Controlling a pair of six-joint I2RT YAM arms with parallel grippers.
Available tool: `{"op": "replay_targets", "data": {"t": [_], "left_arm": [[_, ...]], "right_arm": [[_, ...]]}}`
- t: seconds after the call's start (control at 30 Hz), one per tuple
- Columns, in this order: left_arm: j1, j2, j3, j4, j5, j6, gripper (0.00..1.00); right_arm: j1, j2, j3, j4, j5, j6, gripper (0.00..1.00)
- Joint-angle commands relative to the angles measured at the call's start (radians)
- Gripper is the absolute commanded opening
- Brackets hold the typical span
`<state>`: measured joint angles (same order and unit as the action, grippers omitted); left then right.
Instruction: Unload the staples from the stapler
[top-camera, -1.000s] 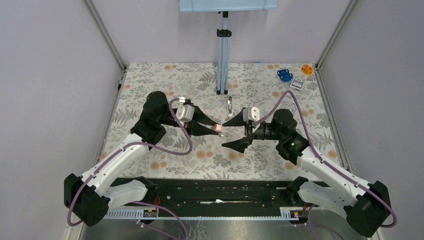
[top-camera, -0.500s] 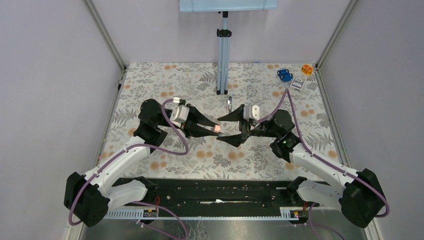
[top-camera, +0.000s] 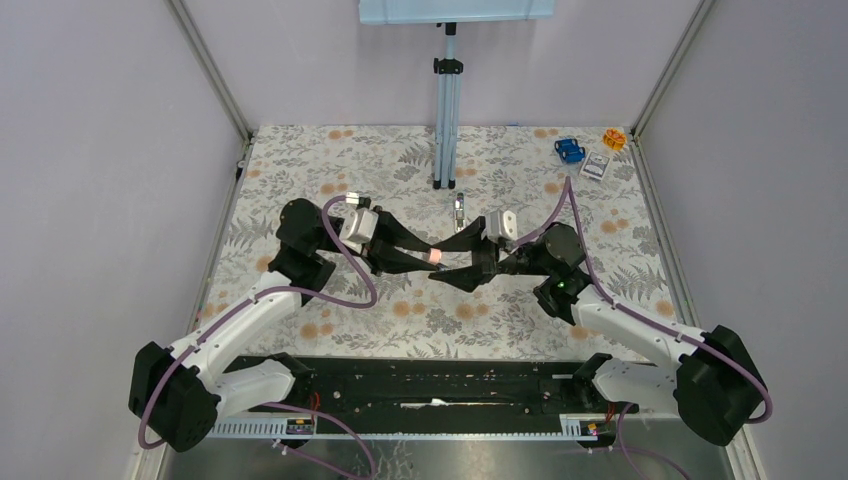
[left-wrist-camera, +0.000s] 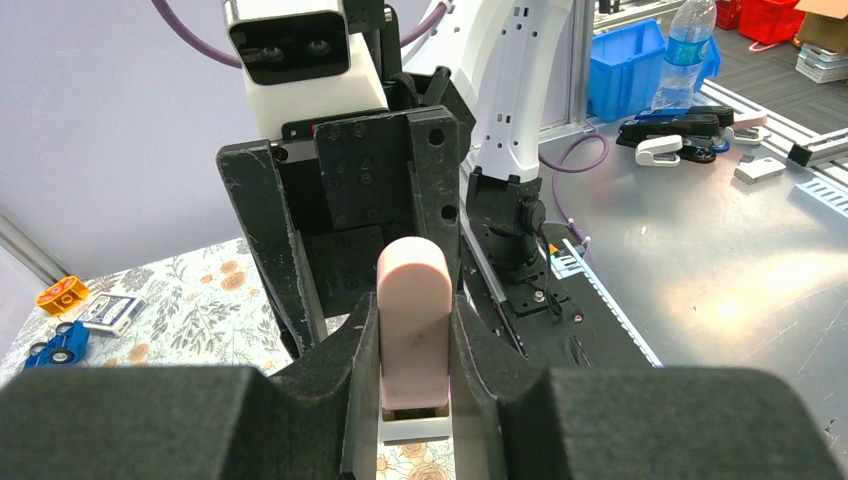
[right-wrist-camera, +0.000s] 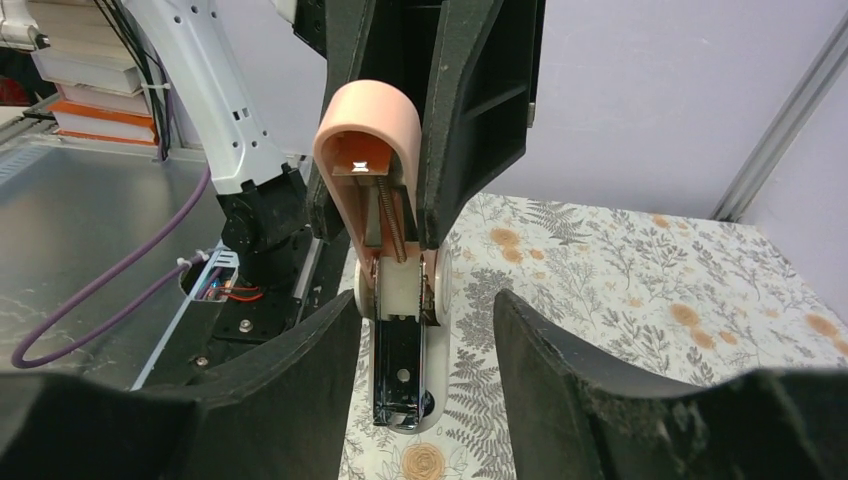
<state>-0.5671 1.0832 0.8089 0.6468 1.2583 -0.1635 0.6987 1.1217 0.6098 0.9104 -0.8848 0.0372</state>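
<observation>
Over the floral tablecloth (top-camera: 300, 160), mid-table, the left gripper (left-wrist-camera: 412, 345) clamps the pink stapler (right-wrist-camera: 365, 150), which is hinged open. The right gripper (right-wrist-camera: 425, 310) faces it head-on, jaws half open and closing. They straddle the hanging magazine (right-wrist-camera: 398, 370), whose length runs crosswise to their closing line.

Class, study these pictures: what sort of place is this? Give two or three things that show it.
Most likely a robotics lab: two robot arms work over a flowered cloth, metal posts and plain walls fence it in, and a steel workbench with blue bins lies beyond.
</observation>
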Motion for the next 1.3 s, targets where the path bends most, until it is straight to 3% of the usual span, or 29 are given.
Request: {"op": "replay_targets", "data": {"t": [0.0,0.37,0.43,0.47,0.5,0.63,0.7,0.8,0.83,1.0,1.27], "left_arm": [[0.008,0.001,0.006,0.059,0.005,-0.008,0.0],[0.009,0.009,0.001,0.059,-0.016,-0.005,0.0],[0.01,0.008,-0.001,0.053,-0.037,-0.004,0.08],[0.01,0.006,-0.003,0.052,-0.042,-0.002,0.12],[0.011,0.004,-0.005,0.05,-0.047,-0.001,0.25],[0.012,-0.014,-0.02,0.047,-0.082,0.003,0.47],[0.013,-0.021,-0.025,0.039,-0.101,0.009,0.57],[0.013,-0.026,-0.027,0.025,-0.125,0.015,0.94],[0.013,-0.029,-0.025,0.019,-0.136,0.015,0.98],[0.021,-0.055,-0.006,-0.093,-0.289,0.061,0.99],[0.046,-0.121,-0.026,-0.255,-0.821,0.02,0.99]], "right_arm": [[0.014,0.013,0.002,0.103,-0.014,0.037,0.56],[0.015,0.015,-0.002,0.12,-0.01,0.049,0.37],[0.015,0.015,-0.001,0.124,-0.015,0.054,0.28],[0.015,0.015,-0.001,0.124,-0.017,0.056,0.24],[0.015,0.016,0.0,0.124,-0.018,0.059,0.18],[0.015,0.022,0.0,0.123,-0.015,0.074,0.02],[0.015,0.025,0.001,0.124,-0.008,0.082,0.0],[0.015,0.027,0.001,0.123,0.006,0.092,0.0],[0.015,0.027,0.001,0.119,0.013,0.094,0.0],[0.015,0.021,0.011,-0.004,0.125,0.057,0.0],[0.015,0.085,0.122,-0.37,0.551,0.062,0.0]]}}
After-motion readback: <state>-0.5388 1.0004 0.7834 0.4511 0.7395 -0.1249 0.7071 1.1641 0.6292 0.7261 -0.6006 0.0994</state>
